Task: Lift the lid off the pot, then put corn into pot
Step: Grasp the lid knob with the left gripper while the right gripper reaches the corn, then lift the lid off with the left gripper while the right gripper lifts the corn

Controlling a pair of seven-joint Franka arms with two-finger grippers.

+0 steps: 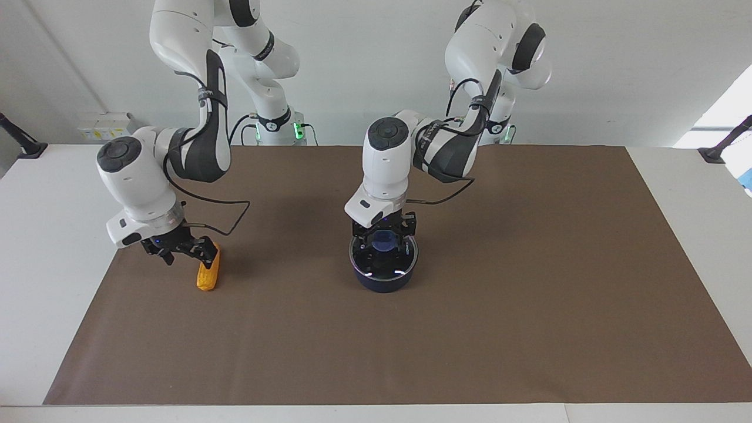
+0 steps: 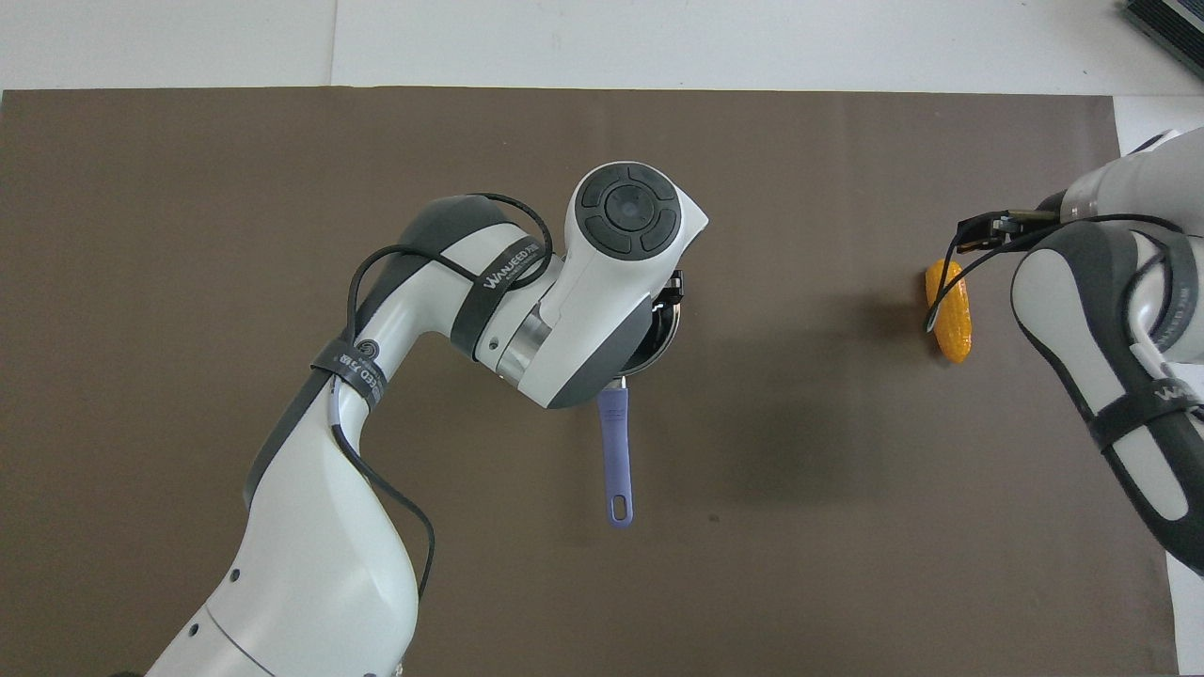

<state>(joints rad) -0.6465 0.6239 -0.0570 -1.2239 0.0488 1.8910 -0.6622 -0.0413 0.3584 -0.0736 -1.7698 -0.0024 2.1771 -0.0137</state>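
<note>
Left hand (image 1: 383, 235) sits down over the lid (image 1: 383, 251), its fingers either side of the blue knob; we cannot tell whether they have clenched. That lid lies on the pot (image 1: 385, 281), directly beneath. We judge a straight, level lift best, so the pot is not dragged. Our right hand (image 1: 187, 249) is open above the corn (image 1: 208, 273), which lies on the table (image 1: 529, 294). Nothing stands between them.
</note>
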